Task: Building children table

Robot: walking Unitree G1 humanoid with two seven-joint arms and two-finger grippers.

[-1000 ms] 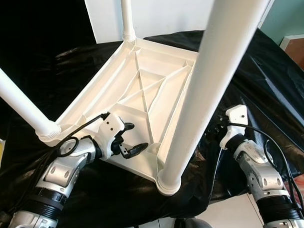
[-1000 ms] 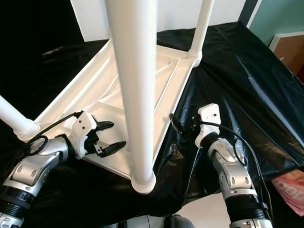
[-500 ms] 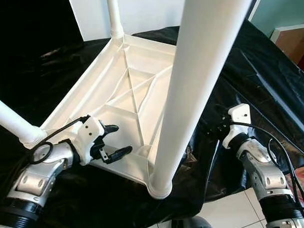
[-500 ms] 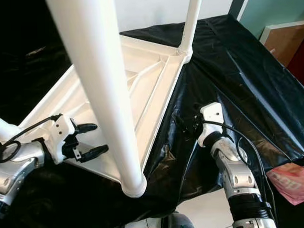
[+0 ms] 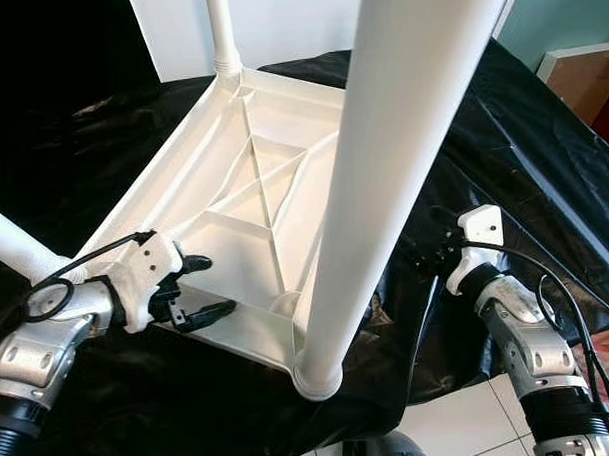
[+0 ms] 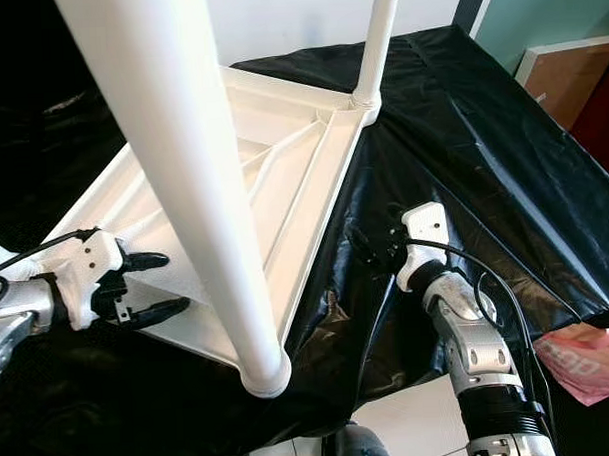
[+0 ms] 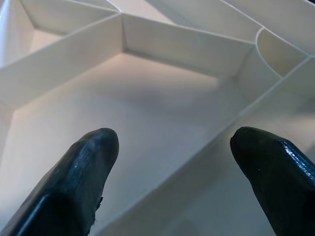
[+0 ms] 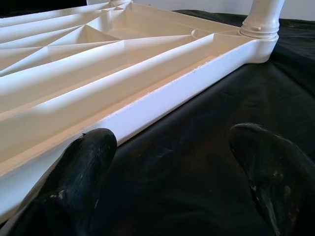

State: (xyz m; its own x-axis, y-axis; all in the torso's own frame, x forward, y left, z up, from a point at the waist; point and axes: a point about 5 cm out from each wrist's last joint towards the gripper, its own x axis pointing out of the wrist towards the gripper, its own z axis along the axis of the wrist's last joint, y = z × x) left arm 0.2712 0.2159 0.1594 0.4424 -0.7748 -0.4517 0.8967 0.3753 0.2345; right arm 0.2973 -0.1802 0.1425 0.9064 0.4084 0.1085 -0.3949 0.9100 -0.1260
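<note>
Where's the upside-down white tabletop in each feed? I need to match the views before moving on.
Left eye view: tabletop in the centre, left gripper at its near left rim.
Right eye view: tabletop centre-left, behind the near leg.
Left wrist view: tabletop underside straight ahead, close.
Right wrist view: tabletop rim runs alongside, on the black sheet.
Shared landmark: the ribs.

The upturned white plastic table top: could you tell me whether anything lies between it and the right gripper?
Nothing visible does. The right gripper hovers open beside the upturned white plastic table top, facing its long side rim, with bare black plastic sheet between the two.
</note>
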